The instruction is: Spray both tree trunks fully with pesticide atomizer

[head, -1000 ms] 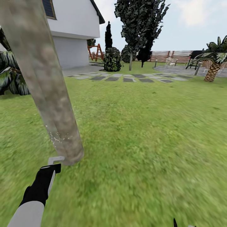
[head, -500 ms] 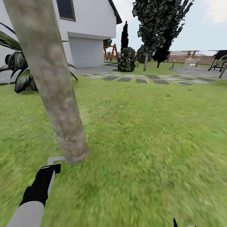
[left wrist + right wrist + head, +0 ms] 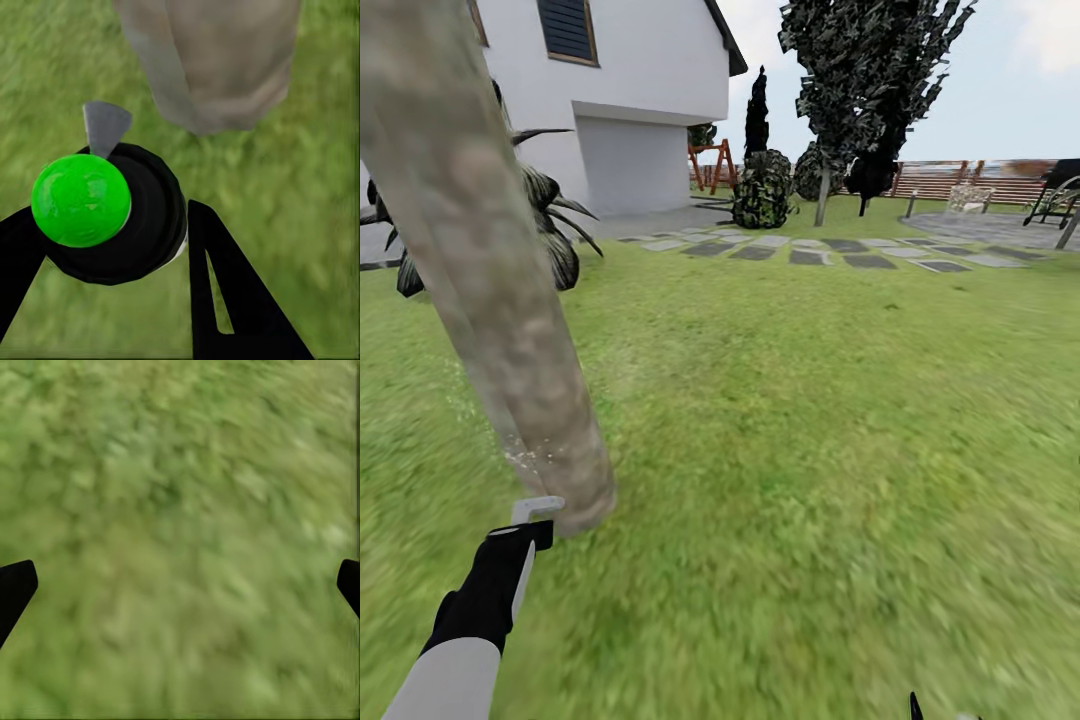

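One tree trunk [image 3: 490, 280], thick with mottled grey-beige bark, leans across the left of the head view and meets the grass close ahead of my left arm. My left gripper [image 3: 508, 565] is shut on the pesticide atomizer [image 3: 536, 508], whose grey nozzle points at the trunk's foot. Pale specks dot the bark just above the base. In the left wrist view the atomizer [image 3: 81, 199] shows a bright green round top on a black body between my black fingers [image 3: 217, 285], with the trunk [image 3: 217, 60] just beyond. My right gripper [image 3: 180, 585] hangs open over bare grass.
Lawn [image 3: 810, 400] stretches ahead and to the right. A spiky dark plant [image 3: 555, 230] stands behind the trunk, a white house [image 3: 620, 110] beyond it. Stepping stones [image 3: 810, 250], a round bush [image 3: 763, 190], a dark-leaved tree [image 3: 860, 80] and the slat fence [image 3: 960, 180] lie far off.
The whole head view has shifted, so the camera moved: the trunk now sits further left and the spiky plant shows behind it. My left arm keeps its place in the picture.
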